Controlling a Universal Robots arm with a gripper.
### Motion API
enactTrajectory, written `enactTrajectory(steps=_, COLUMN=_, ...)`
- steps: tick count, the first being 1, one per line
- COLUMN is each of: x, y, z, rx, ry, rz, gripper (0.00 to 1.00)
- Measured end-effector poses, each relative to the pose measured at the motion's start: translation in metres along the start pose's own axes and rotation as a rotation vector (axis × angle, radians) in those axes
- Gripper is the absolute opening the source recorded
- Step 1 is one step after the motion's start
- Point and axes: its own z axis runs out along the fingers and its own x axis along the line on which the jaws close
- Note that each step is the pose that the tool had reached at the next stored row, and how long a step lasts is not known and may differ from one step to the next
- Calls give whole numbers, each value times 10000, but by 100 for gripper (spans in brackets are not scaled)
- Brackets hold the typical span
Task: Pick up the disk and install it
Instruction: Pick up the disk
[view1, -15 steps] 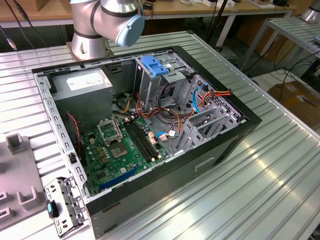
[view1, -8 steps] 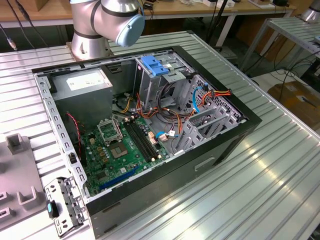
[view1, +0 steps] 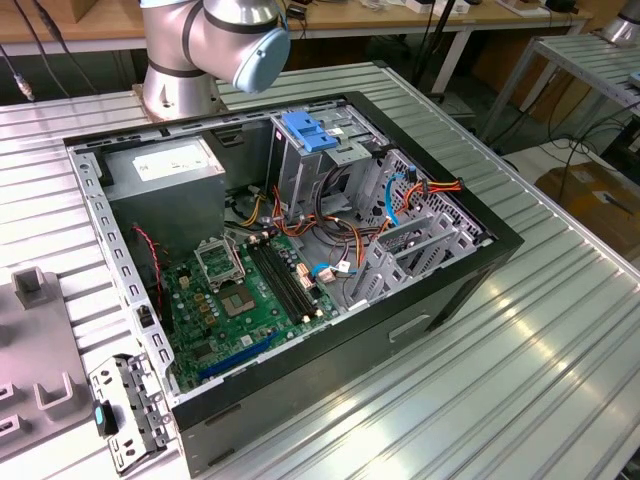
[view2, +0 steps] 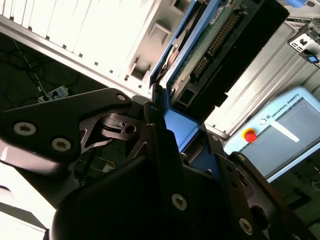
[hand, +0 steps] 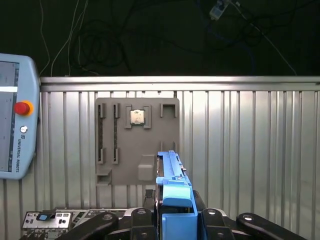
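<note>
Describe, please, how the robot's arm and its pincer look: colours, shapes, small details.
The arm is made of round silver-grey segments, with a light blue cap on one joint. The pincer is black, built of flat angular links joined with silver screws.

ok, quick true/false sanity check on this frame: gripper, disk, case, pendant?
1. The gripper is shut on the flat metal disk with blue plastic side rails. True.
2. The disk sits installed in the open black computer case. False: it is in the gripper, in front of the grey fixture plate in the first wrist view.
3. The green motherboard lies exposed inside the case. True.
4. The round button on the pale blue teach pendant is green. False: it is red.
</note>
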Motion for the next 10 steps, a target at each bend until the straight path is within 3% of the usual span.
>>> enactTrajectory(steps=3, x=13, y=-39, z=1, rx=0, ry=0, rz=0, gripper=37)
enactTrajectory(steps=7, x=30, y=-152, z=4, rx=0, ry=1, rz=0, gripper=37)
enactTrajectory(steps=10, x=35, y=-184, z=5, rx=0, ry=1, rz=0, gripper=37)
